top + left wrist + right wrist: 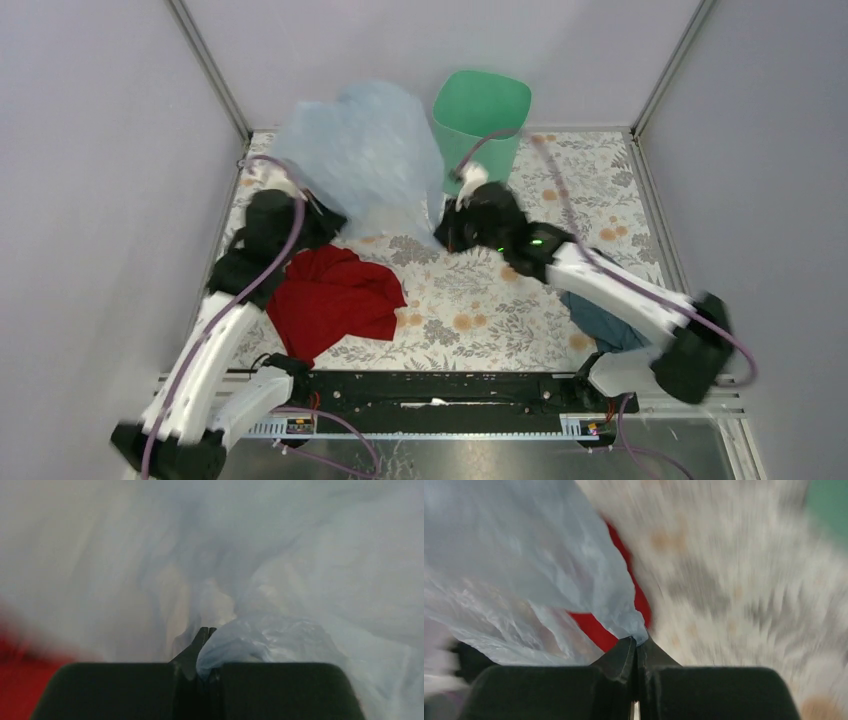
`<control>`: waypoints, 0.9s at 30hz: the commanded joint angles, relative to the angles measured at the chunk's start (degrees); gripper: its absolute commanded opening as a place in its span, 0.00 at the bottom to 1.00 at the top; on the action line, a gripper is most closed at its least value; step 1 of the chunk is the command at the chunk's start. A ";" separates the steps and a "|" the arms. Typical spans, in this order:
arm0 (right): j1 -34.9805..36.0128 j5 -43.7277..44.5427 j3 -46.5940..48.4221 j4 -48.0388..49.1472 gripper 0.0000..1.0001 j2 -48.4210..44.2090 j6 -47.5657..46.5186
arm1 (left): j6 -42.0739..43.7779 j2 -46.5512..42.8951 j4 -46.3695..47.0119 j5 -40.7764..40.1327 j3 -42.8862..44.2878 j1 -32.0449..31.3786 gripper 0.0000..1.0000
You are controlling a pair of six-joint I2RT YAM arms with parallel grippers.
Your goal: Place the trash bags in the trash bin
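A pale blue see-through trash bag (365,160) hangs spread out above the back left of the table, held between both grippers. My left gripper (325,212) is shut on the bag's lower left edge, and in the left wrist view the gripper (207,630) pinches a bunch of blue film (280,640). My right gripper (447,232) is shut on the lower right corner; in the right wrist view the film (524,570) runs into its closed tips (636,642). The mint-green trash bin (480,120) stands upright at the back, just right of the bag and behind the right gripper.
A red crumpled sheet (335,300), bag or cloth I cannot tell, lies on the flowered tablecloth (480,300) front left. A dark blue-green bundle (600,322) lies under the right arm. Grey walls close in the sides and back.
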 commanded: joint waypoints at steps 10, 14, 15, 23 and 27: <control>0.38 -3.11 35.39 -20.33 0.00 12.06 -4.88 | 4.57 9.70 -1.11 13.15 34.66 0.14 0.00; 0.37 -3.38 20.33 -9.57 0.00 2.12 -3.18 | 2.79 -0.83 4.40 6.46 18.50 0.14 0.00; 0.38 -1.96 14.80 -7.62 0.00 0.07 -2.50 | 2.11 -2.22 0.80 1.80 14.05 0.15 0.00; -0.05 -2.68 -12.59 -4.93 0.00 3.50 5.72 | 2.12 -0.91 -17.18 -8.36 -3.58 0.14 0.00; 0.03 0.17 0.52 -9.22 0.00 5.13 0.35 | 5.76 1.20 -8.22 3.26 10.72 0.14 0.00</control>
